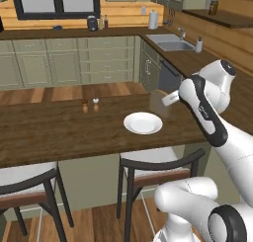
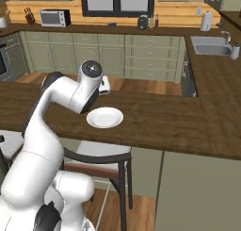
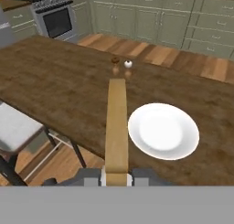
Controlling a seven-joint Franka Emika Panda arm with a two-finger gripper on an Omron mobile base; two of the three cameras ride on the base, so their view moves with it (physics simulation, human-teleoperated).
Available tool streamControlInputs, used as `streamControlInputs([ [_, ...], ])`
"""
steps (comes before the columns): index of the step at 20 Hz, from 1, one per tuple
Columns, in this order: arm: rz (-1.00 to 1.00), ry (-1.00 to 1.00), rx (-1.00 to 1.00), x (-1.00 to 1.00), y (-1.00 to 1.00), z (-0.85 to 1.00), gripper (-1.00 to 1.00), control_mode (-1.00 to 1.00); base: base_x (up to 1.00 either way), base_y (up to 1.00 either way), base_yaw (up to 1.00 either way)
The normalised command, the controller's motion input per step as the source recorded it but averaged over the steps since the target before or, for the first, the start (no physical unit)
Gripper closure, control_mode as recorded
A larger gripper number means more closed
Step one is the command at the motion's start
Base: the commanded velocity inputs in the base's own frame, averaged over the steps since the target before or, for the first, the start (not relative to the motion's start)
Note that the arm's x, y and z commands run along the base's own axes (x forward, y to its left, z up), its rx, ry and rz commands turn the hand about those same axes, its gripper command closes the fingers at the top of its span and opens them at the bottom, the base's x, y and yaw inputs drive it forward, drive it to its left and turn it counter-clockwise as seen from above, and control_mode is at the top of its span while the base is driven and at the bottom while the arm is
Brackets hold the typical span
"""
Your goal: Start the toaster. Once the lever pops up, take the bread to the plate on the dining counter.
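Now the two-finger gripper (image 3: 116, 175) is closed tight on the squarish brown toast slice (image 3: 116, 127), holding it edge-on above the long dark wooden dining counter (image 3: 59, 90). Just right of the slice, the small round white plate (image 3: 163, 130) sits on that counter, apart from the bread.

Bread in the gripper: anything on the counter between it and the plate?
Nothing visible. The bread is clamped edge-on in the gripper, beside the empty plate. The shakers stand farther back on the dining counter, out of the path.
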Motion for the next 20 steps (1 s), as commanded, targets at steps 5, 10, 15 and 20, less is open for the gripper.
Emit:
streamControlInputs([
  [5, -0.01, 0.08, 0.32, 0.5, -0.25, -0.21, 1.0, -1.0, 0.0, 0.0, 0.0],
  [10, -0.03, 0.0, 0.2, 0.37, -0.08, -0.31, 1.0, -1.0, 0.0, 0.0, 0.0],
  [15, -0.07, 0.06, 0.05, 0.33, 0.0, -0.21, 1.0, -1.0, 0.0, 0.0, 0.0],
  [20, -0.18, 0.2, 0.01, 0.31, -0.01, -0.09, 1.0, -1.0, 0.0, 0.0, 0.0],
])
